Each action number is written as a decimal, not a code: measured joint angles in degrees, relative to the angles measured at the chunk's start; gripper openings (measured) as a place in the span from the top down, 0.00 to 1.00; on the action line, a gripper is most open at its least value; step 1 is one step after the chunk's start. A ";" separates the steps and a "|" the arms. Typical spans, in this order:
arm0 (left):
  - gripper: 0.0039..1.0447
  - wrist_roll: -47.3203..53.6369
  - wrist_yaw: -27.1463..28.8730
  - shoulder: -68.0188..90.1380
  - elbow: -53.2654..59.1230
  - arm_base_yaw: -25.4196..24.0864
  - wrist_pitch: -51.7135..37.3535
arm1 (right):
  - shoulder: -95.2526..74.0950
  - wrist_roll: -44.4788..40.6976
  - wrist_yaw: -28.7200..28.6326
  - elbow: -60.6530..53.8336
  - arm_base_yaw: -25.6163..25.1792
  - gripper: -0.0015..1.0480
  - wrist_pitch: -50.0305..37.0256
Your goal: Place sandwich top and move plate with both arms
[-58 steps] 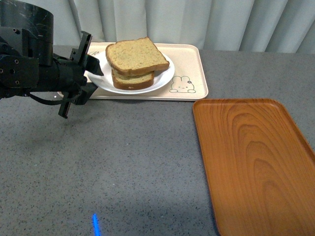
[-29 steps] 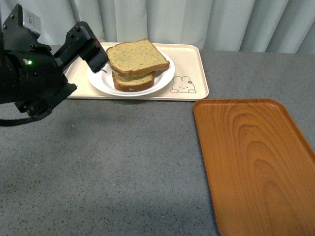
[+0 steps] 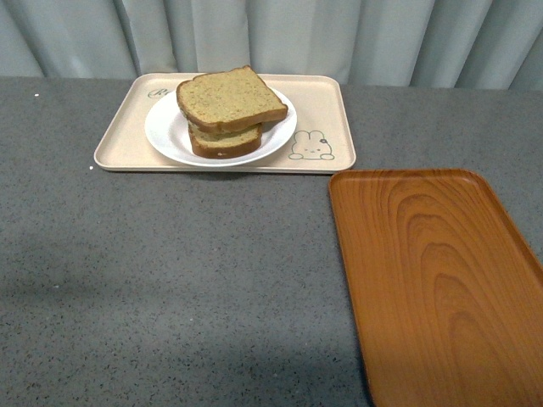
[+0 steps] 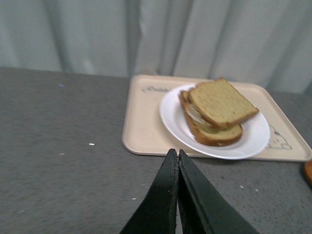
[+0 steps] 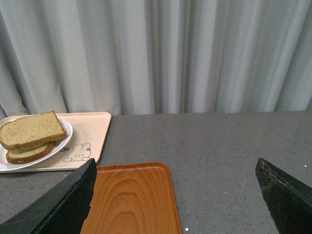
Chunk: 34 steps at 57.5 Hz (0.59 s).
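Sandwich top (image 3: 231,97) sits on the lower slice, stacked a bit askew, on the plate (image 3: 165,136). So the bread step looks done; plate move not yet. Plate rests on the beige rabbit-print tray (image 3: 327,110) at the far side of the grey surface (image 3: 195,271). Orange wood-grain tray (image 3: 433,271) lies nearer, to the right, just beside the beige tray's corner.

Handling: bread is soft and light, and the askew stack could slide if the plate tips. Plate looks rigid, smooth, likely slippery, with a shallow rim. Best hold is probably opposite rim edges, one per arm, kept level.

Left tool (image 4: 177,155) is closed, tips touching, holding nothing, short of the beige tray. Right tool (image 5: 178,175) is spread wide and empty, well away from the plate.
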State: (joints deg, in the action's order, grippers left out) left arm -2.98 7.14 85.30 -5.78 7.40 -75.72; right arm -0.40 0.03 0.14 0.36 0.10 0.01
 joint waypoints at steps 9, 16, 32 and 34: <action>0.96 1.60 -1.79 -12.44 3.32 -1.66 6.40 | 0.17 0.00 -0.28 0.00 0.00 0.09 0.00; 0.96 1.92 -4.15 -19.58 4.68 -3.98 12.70 | 0.17 0.00 -0.26 0.00 -0.02 0.09 0.00; 0.96 2.49 -7.10 -40.81 4.72 -7.19 33.33 | 0.17 0.00 -0.22 0.00 0.00 0.09 0.00; 0.96 2.49 -7.08 -42.58 4.74 -7.23 34.71 | 0.17 0.00 -0.28 0.00 -0.02 0.09 0.00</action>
State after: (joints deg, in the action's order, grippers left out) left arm -0.49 0.05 42.72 -1.04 0.16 -41.01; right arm -0.23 0.03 -0.14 0.36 0.08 0.01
